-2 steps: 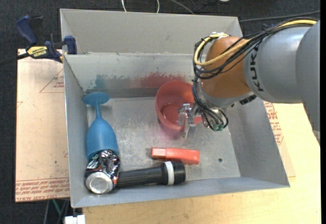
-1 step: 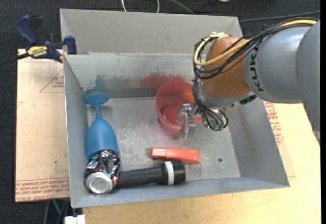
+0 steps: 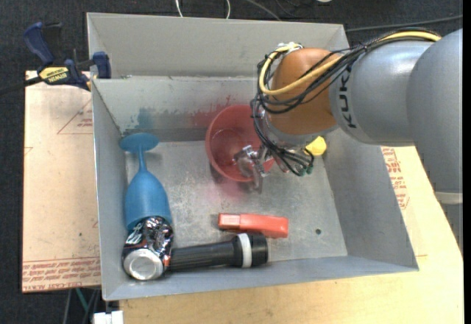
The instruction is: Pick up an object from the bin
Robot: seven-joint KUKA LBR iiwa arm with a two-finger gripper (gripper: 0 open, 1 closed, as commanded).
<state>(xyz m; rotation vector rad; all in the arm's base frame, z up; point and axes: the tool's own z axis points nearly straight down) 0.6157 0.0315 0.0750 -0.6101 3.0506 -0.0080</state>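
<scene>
The gripper (image 3: 252, 171) hangs low in the middle of the bin (image 3: 335, 219), its metal tips at the lower right rim of a red cup (image 3: 223, 140). The fingers (image 3: 255, 179) are close to that rim, perhaps touching it, but it is not clear whether they are apart or together, or whether the rim sits between them. The orange wrist cover and its cables hide the cup's right side.

The cup lies near the bin's back wall, a little above the frame's centre, with its mouth facing up toward the camera; what can be seen of its inside is bare. A small yellow thing (image 3: 316, 145) peeks out just right of the wrist.

A blue goblet (image 3: 144, 196) lies along the left wall, foot toward the upper left. Its bowl touches a crushed can (image 3: 148, 249) in the lower left corner. A black torch (image 3: 215, 254) lies along the front wall beside the can. A flat red piece (image 3: 254, 224) lies just above the torch, apart from the cup.
</scene>
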